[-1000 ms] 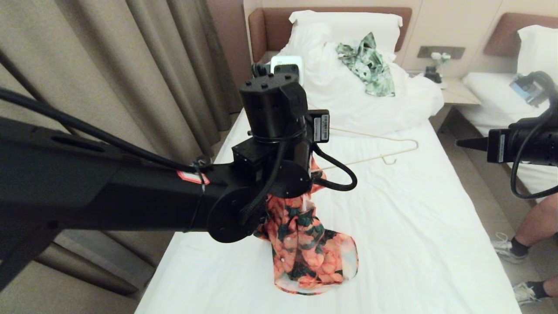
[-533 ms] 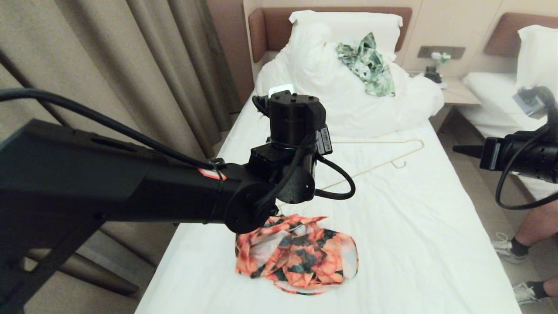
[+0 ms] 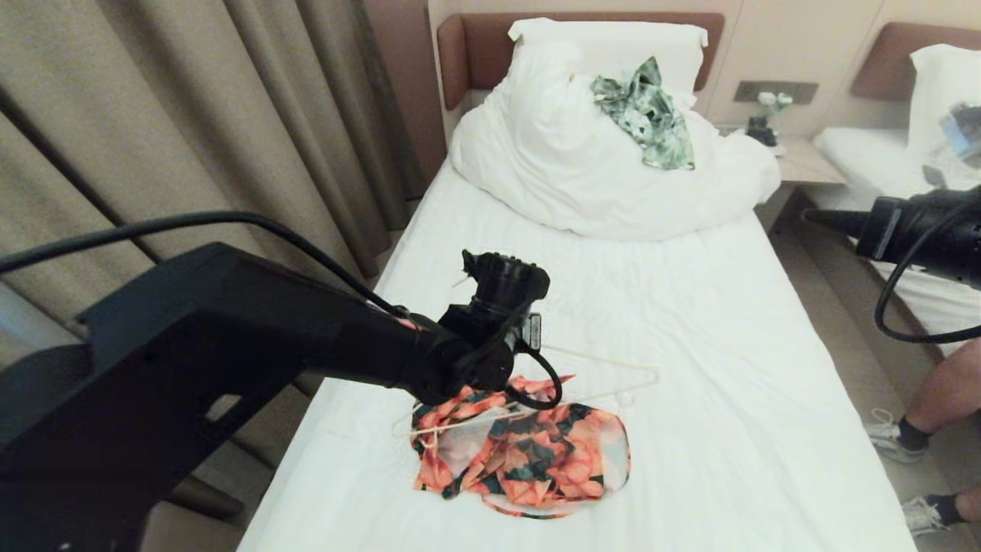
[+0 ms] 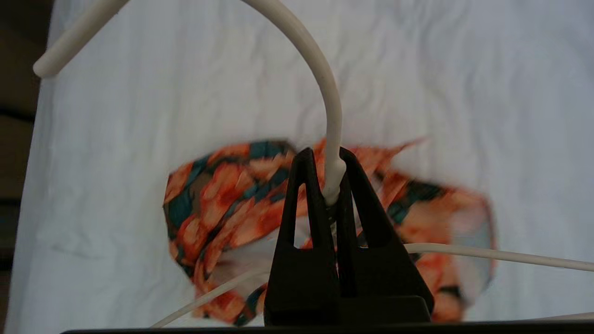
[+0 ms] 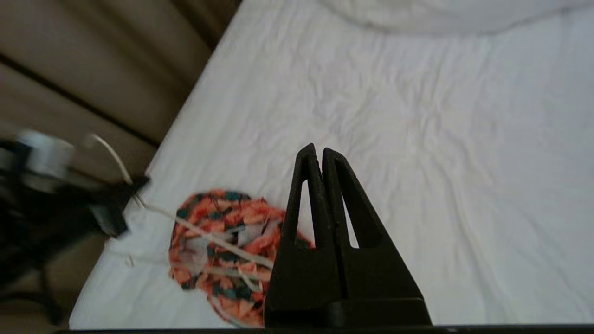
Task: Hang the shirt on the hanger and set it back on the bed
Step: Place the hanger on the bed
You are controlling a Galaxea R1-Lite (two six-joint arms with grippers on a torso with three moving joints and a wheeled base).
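Observation:
The floral shirt (image 3: 536,460) lies crumpled in a heap on the bed (image 3: 705,345), near its foot on the curtain side. The cream hanger (image 3: 598,391) is held tilted above the heap; whether its wire passes inside the shirt I cannot tell. My left gripper (image 4: 330,160) is shut on the hanger (image 4: 333,125) at the neck below the hook, low over the shirt (image 4: 218,199). In the head view the left arm (image 3: 460,353) hides those fingers. My right gripper (image 5: 319,154) is shut and empty, held off the bed's right side (image 3: 812,217), apart from the shirt (image 5: 204,218).
A bunched white duvet (image 3: 598,176) with a green leaf-print garment (image 3: 647,115) fills the head of the bed. Curtains (image 3: 230,115) run along the left. A nightstand (image 3: 801,161), a second bed (image 3: 874,176) and a person's legs (image 3: 939,399) are on the right.
My left arm has come down towards the foot of the bed with the hanger. The shirt, which hung below it, has collapsed into a heap on the sheet. The right arm rose slightly.

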